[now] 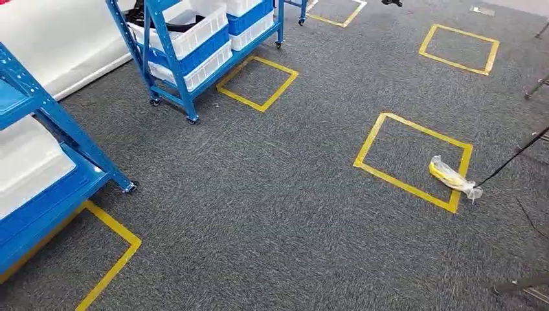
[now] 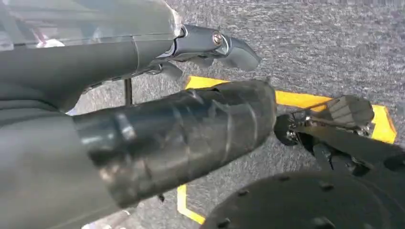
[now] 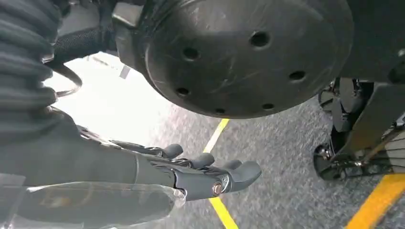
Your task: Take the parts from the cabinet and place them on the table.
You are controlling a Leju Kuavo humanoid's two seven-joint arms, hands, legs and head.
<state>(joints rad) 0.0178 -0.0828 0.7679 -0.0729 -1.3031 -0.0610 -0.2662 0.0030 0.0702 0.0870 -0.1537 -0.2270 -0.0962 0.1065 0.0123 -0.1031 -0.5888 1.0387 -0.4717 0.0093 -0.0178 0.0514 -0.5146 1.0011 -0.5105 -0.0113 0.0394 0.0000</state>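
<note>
A blue wheeled cabinet (image 1: 169, 48) stands at the back left, stacked with white bins (image 1: 194, 29) and blue bins; dark parts (image 1: 150, 14) lie in its top bin. A second blue cabinet (image 1: 45, 152) with a white bin stands close on the left. A yellow part in a clear bag (image 1: 451, 176) lies on the carpet inside a yellow tape square. My left hand (image 2: 157, 138) hangs over the carpet, thumb and fingers (image 2: 217, 46) apart, holding nothing. My right hand (image 3: 191, 177) also hangs low with its fingers stretched out and nothing in them.
Grey carpet carries several yellow tape squares (image 1: 257, 81). A thin black rod (image 1: 515, 155) slants in from the right edge down to the bagged part. Metal stand legs (image 1: 521, 284) show at the right edge. A white wall panel (image 1: 58, 39) runs along the back left.
</note>
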